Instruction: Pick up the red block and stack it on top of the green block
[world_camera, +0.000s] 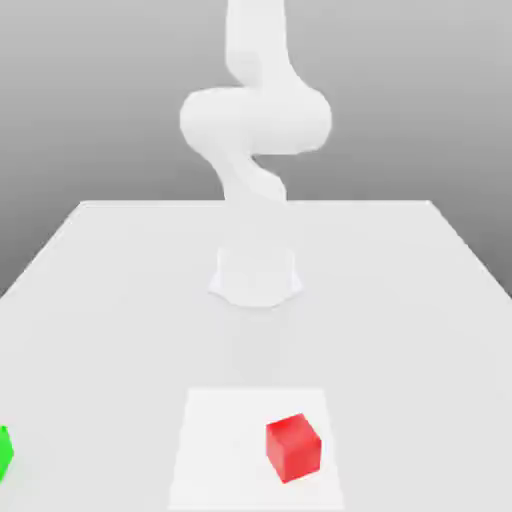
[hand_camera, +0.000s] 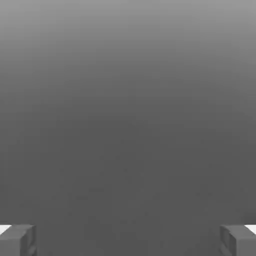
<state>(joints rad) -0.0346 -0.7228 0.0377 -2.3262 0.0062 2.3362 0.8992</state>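
White table (world_camera: 120, 300), grey backdrop (world_camera: 100, 90)

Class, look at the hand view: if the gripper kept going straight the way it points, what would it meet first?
Probably nothing: the gripper has its fingers wide apart, with plain grey ahead, though depth is unclear.

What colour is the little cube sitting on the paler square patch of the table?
Bright red: the red block, plain matte faces, seen best in the exterior view.
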